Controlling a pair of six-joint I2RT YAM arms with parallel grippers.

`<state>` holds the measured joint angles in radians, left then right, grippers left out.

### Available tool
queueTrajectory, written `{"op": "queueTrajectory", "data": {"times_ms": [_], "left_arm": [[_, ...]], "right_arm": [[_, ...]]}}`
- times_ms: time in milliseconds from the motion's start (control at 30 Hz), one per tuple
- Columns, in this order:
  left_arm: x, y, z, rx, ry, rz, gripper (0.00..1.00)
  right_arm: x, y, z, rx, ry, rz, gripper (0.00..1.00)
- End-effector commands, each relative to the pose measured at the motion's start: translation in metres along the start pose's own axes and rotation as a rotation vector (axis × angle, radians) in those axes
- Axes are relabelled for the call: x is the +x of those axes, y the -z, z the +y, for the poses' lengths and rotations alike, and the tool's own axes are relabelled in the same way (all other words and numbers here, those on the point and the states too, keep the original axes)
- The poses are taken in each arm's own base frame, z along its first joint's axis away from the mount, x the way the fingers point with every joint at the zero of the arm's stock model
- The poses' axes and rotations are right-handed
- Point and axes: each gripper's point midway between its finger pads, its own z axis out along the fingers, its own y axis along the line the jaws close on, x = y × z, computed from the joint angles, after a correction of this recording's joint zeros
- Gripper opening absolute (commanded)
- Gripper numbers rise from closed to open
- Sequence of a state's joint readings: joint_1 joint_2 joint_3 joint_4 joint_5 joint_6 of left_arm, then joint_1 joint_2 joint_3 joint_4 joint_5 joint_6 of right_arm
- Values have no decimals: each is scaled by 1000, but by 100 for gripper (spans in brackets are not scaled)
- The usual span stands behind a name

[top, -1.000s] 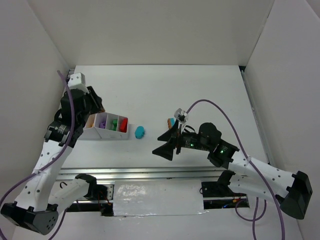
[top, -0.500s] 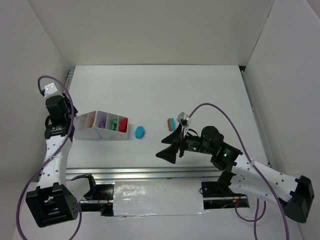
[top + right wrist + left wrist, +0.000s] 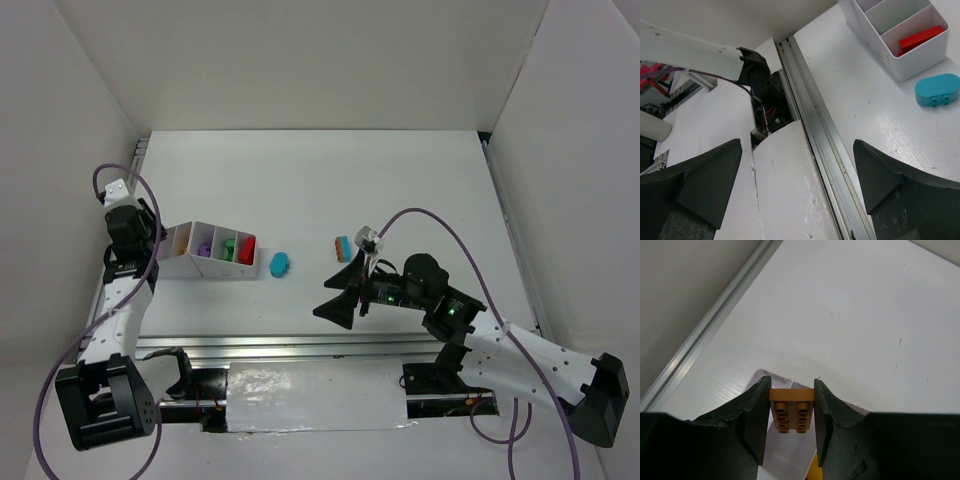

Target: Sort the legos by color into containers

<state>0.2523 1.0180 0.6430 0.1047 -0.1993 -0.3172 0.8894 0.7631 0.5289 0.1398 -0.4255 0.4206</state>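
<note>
The white divided tray (image 3: 215,266) stands at the left, with purple (image 3: 204,245), green (image 3: 230,248) and red (image 3: 247,250) bricks in its compartments. My left gripper (image 3: 152,243) is at the tray's left slanted end. In the left wrist view it (image 3: 791,385) is shut on an orange-brown studded brick (image 3: 791,410) above the tray's end (image 3: 782,452). A teal oval brick (image 3: 279,264) lies right of the tray. A small orange and teal brick (image 3: 343,245) lies further right. My right gripper (image 3: 340,292) is open and empty, near the table's front edge (image 3: 797,145).
The right wrist view shows the tray's right end (image 3: 905,67) with a red brick (image 3: 921,39), the teal oval (image 3: 937,90) and the metal rail (image 3: 815,130) along the table's near edge. White walls enclose the table on three sides.
My left arm swung back from above the tray to the far left, then came a little right to the tray's left end. My right gripper drifted slightly down.
</note>
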Motion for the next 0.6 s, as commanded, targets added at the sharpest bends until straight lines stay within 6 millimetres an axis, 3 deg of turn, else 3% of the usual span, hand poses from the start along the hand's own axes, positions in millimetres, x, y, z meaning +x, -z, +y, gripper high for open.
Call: {"op": "queueTrajectory", "data": {"times_ms": [0, 300, 467, 567], "left_arm": [[-18, -5, -5, 16, 18, -66, 6], [-9, -10, -2, -1, 21, -36, 27], [-6, -10, -4, 12, 14, -27, 32], [-2, -12, -1, -5, 19, -14, 42]], "right_arm": [[-4, 3, 0, -5, 34, -25, 100], [-4, -1, 0, -13, 29, -20, 100], [-3, -2, -2, -4, 27, -16, 100], [-3, -2, -2, -3, 28, -15, 100]]}}
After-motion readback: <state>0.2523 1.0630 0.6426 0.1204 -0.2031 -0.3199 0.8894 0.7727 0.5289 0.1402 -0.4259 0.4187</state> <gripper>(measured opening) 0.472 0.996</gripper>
